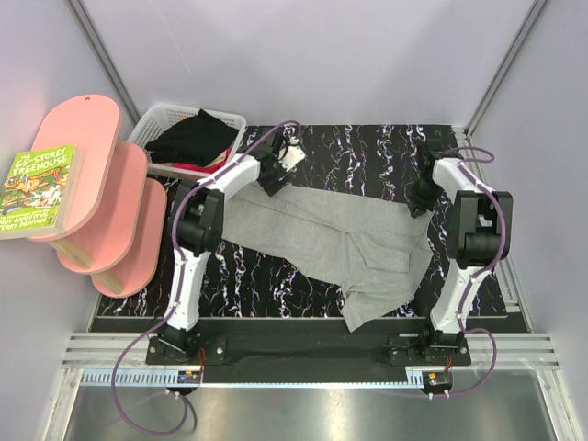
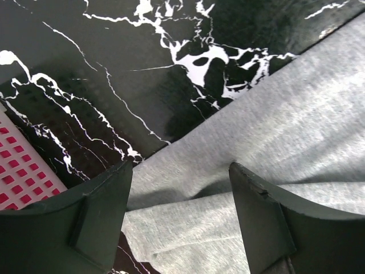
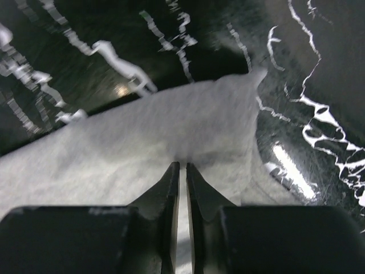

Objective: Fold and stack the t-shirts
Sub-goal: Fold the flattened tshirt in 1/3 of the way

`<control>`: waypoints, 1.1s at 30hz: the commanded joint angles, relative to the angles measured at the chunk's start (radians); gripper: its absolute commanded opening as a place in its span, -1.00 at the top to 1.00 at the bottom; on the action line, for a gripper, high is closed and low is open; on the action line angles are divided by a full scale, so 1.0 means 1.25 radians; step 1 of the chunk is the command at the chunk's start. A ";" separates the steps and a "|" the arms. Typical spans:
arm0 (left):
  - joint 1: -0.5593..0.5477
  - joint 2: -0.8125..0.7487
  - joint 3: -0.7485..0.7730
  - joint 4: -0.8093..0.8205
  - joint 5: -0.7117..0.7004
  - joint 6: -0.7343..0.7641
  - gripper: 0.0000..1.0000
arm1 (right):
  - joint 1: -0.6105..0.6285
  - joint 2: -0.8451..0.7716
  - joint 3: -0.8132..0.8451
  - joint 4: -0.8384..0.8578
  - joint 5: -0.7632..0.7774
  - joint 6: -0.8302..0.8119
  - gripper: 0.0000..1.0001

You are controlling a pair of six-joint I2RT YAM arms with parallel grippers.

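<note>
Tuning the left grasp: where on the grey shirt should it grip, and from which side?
The far-left corner, from straight above: the grey shirt lies flat, with its edge and a low fold between the open left gripper's fingers, so closing there should pinch cloth.

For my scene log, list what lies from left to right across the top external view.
Book → pink shelf → white basket holding the black t-shirt → grey t-shirt spread on the table → right arm. The left arm is left out: it overlaps basket and shirt.
</note>
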 commanded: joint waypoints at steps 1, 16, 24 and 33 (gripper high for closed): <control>-0.007 -0.022 0.015 0.009 0.012 -0.008 -0.47 | -0.017 0.035 0.022 0.007 -0.004 0.019 0.70; -0.007 -0.047 -0.045 0.009 0.011 -0.005 -0.47 | -0.098 0.241 0.271 -0.065 0.036 -0.007 0.73; -0.007 -0.037 -0.067 0.010 -0.001 -0.011 -0.45 | -0.094 0.419 0.611 -0.214 -0.050 -0.013 0.82; 0.003 -0.135 -0.179 0.011 0.005 -0.020 -0.44 | -0.090 0.346 0.483 -0.151 -0.022 -0.040 0.81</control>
